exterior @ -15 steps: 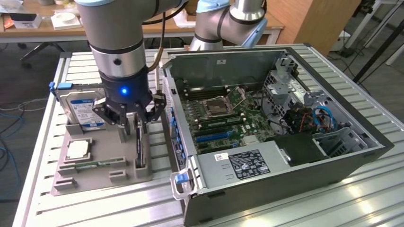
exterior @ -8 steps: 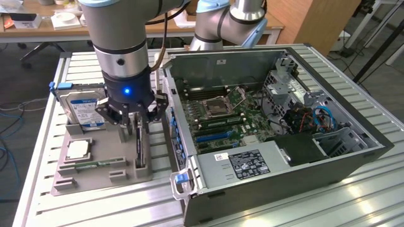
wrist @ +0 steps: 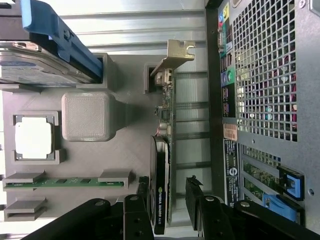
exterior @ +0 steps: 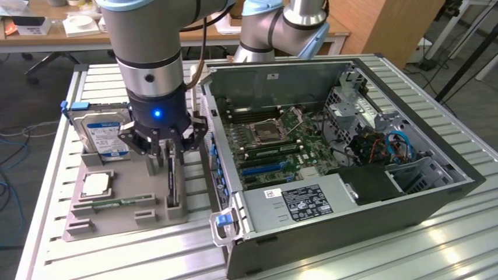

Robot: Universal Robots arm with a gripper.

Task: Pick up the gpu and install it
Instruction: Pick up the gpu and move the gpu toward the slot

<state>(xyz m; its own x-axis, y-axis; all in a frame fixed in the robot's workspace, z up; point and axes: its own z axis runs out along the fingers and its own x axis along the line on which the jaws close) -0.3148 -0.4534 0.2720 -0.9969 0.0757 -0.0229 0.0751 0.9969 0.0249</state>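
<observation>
The gpu (exterior: 172,188) stands on edge in a slot of the gray tray (exterior: 116,219) on the desk (exterior: 140,256), just beside the open case (exterior: 350,221). The fingers (wrist: 196,202) are spread wide and straddle the card at the end away from its silvery bracket (wrist: 179,52), not closed on it.

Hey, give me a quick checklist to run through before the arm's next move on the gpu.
1. End effector open: ok.
2. Fingers either side of the gpu: ok.
3. gpu upright in the gray holder: ok.
4. Jaws closed on the gpu: not ok.
5. Computer case side open: ok.
6. Blue expansion slot free: ok.
</observation>
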